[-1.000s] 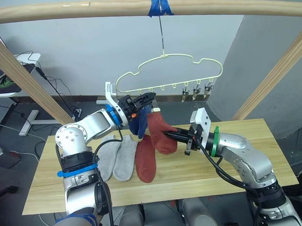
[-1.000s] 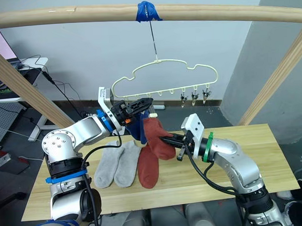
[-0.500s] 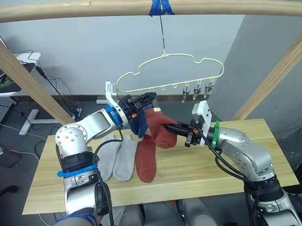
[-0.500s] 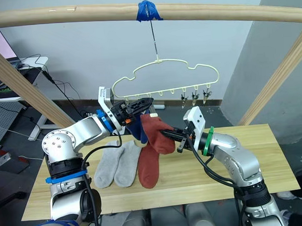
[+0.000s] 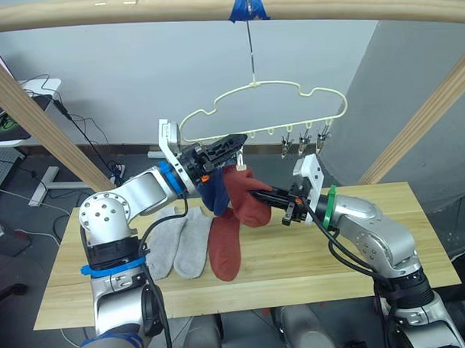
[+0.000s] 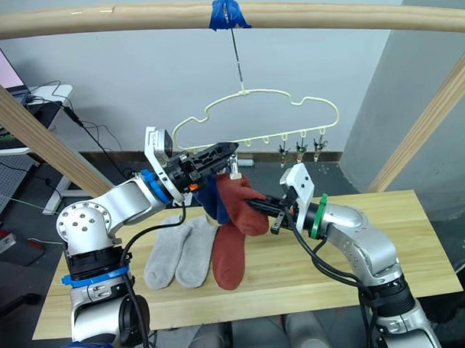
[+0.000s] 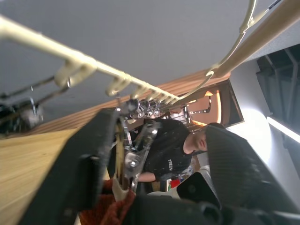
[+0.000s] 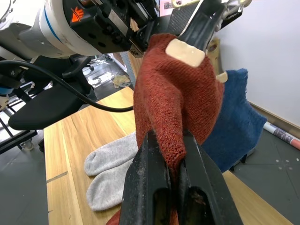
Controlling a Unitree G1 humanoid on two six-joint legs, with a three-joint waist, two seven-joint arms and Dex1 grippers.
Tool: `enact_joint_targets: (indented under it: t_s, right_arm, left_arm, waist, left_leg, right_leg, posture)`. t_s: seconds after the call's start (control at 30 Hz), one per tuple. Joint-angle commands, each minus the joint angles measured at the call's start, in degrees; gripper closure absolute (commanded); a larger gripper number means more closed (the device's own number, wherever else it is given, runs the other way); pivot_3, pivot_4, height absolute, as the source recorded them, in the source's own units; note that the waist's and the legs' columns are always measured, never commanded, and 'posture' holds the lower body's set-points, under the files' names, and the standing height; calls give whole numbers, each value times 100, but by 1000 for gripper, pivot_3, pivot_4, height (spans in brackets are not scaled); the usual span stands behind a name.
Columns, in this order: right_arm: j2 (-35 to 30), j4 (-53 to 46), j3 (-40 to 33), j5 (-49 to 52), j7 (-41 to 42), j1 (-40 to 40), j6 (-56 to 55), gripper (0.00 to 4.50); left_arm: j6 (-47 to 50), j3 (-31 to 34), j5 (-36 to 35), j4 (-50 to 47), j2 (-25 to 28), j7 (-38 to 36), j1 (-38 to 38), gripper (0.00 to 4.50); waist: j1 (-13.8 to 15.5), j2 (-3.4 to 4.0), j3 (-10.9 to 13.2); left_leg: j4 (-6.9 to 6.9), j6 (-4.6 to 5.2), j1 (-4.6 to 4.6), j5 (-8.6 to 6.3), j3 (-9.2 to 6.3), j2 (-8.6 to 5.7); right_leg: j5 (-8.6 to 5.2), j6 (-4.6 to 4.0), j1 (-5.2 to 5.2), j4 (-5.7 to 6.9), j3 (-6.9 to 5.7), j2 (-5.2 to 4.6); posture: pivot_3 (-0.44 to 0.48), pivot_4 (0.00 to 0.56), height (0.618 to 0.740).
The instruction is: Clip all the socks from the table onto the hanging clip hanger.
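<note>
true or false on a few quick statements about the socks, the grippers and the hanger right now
1. The right gripper pinches a rust red sock. True.
2. Two light grey socks lie on the table. True.
3. The clip hanger lies flat on the table. False: it hangs by its hook from the wooden pole.
4. All six clips hold socks. False: the three clips on the robot's right hang empty.
5. The left gripper rests on the table. False: it is raised at the hanger's clips.

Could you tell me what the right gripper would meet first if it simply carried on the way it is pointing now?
Probably the left gripper. The right gripper, shut on a rust red sock, points across toward it; the sock's top would likely arrive first, near the blue sock hanging there. Depth is uncertain.
</note>
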Motion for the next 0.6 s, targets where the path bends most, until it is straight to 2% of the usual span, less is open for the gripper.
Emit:
enact_joint_targets:
  t_s: [0.03, 0.07, 0.2, 0.5, 0.57, 0.6]
  right_arm:
    - [12, -48, 40, -83, 18, -109, -202, 4500]
    - [6, -25, 55, -110, 33, -115, -218, 4500]
    - [-37, -10, 28, -114, -3, -50, -199, 3397]
    - [-530, -371, -189, -235, -200, 465, -128, 169]
    - [-620, -587, -397, -250, -451, 685, -99, 78]
    - [-556, -698, -494, -476, -828, 777, -183, 78]
  left_arm:
    - [-7, 59, -138, -297, 277, -7, 104, 28]
    - [8, 68, -157, -302, 328, 21, 148, 28]
    - [95, 145, -390, -585, 625, 116, 506, 0]
    - [116, 49, -814, -1126, 1152, 351, 1203, 0]
    - [-65, -139, -254, -1630, 1463, 279, 1326, 0]
    - [-248, -268, 157, -1998, 1581, 380, 1449, 0]
  waist:
    - [-1, 0, 0]
    - [-4, 0, 0]
    - [6, 0, 0]
    - [35, 0, 0]
    - [46, 0, 0]
    - [52, 0, 0]
  left_leg:
    - [0, 0, 0, 0, 0, 0]
    - [0, 0, 0, 0, 0, 0]
    - [0, 0, -1, 0, -1, 0]
    - [3, 0, -1, 0, -2, -1]
    - [3, 0, -1, 0, -2, 0]
    - [2, 0, -2, 0, -2, 0]
  right_leg:
    - [0, 0, 0, 1, -1, 0]
    - [0, 0, 0, 1, 0, 0]
    - [0, 0, 0, 1, 0, -1]
    - [0, 0, 1, 3, -1, -3]
    - [0, -1, 0, 4, -1, -3]
    - [0, -1, -2, 3, -1, -3]
  posture:
    - [-127, 170, 740]
    - [-128, 172, 740]
    - [-118, 172, 740]
    - [-113, 180, 740]
    - [-116, 182, 740]
    - [-116, 182, 740]
